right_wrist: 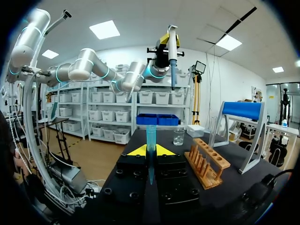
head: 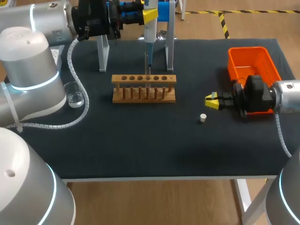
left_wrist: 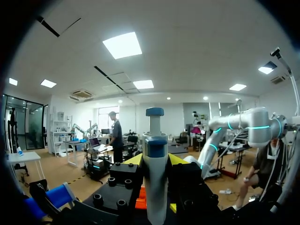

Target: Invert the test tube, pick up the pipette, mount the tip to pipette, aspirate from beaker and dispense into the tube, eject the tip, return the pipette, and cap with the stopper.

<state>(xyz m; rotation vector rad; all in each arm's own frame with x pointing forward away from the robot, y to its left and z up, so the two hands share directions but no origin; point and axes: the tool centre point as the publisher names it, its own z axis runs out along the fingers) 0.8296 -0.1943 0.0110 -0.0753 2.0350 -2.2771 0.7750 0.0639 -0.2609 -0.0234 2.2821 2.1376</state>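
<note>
Step in hand, as I read it: mounting the tip.

Left pincer (left_wrist: 156, 161) is clenched on the pipette (head: 149, 33), held upright and high over the far middle of the desk (head: 140, 145). Its lower end hangs above the wooden rack (head: 144, 89).

Right pincer (head: 211, 101) sits low at the right, just left of the orange bin (head: 247, 49). It grasps a blue tip (right_wrist: 150, 140) between its yellow fingers, wide end pointing up. Tip and pipette are well apart.

Beaker (head: 75, 97) with clear liquid stands at the left by the left arm's base. White stopper (head: 203, 117) lies on the desk, just near-left of the right pincer. I can't make out the test tube in the rack for sure.

Next move, my guess: bring the pipette's lower end and the tip's open end into line, then press them together along one axis. A slight tilt would jam it or knock the tip loose. Aspirating, dispensing, ejecting, returning and capping are all not yet done.
</note>
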